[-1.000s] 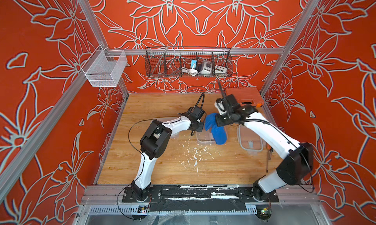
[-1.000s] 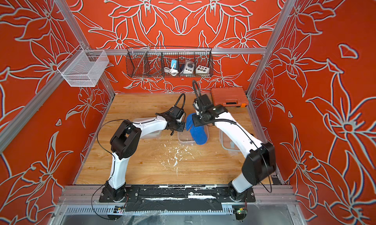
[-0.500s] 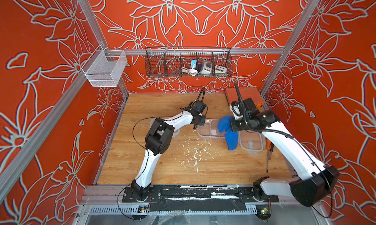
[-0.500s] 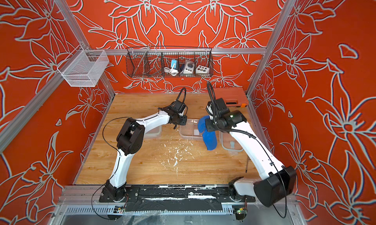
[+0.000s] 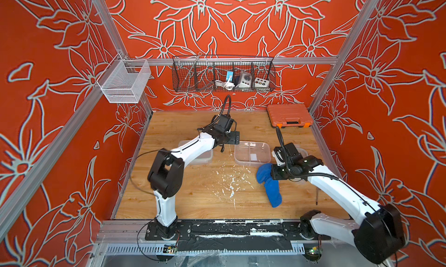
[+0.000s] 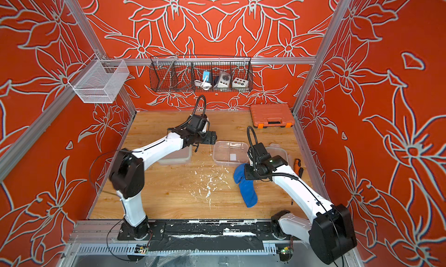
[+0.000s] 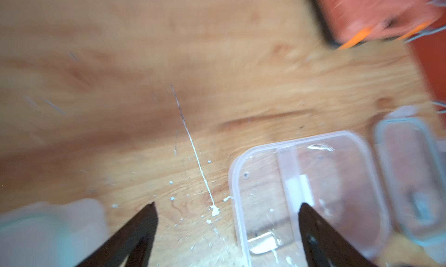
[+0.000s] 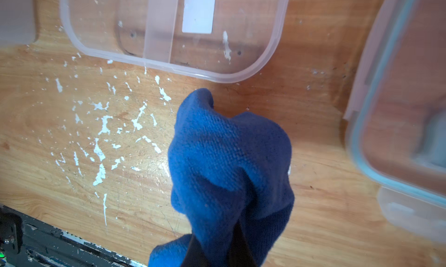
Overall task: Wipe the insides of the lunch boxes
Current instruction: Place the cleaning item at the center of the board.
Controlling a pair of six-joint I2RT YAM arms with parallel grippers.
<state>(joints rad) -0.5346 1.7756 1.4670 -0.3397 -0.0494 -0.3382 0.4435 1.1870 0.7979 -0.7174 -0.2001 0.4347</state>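
Clear plastic with a white sticker on its floor, the divided lunch box sits open mid-table with nothing inside it. A second ago my right hand was pressing the blue cloth into it while my left hand was closed down at its left rim. Since then both have come off.

My left hand now stands wide and empty just beside the box's far left corner. In the left wrist view one finger shows over the box and the other over bare wood; I cannot tell whether either touches. That arm reaches out long and low, crossing over the second lunch box.

My right hand has pulled back toward the front, near the box's front right corner but clear of it. It is clamped on the cloth, which bunches at the fingers and trails down onto the table. The forearm lies low, pointing left.

White flecks scatter the wood in front of the box, left of the cloth. A lid lies just right of the box, and an orange tool case sits in the far right corner.
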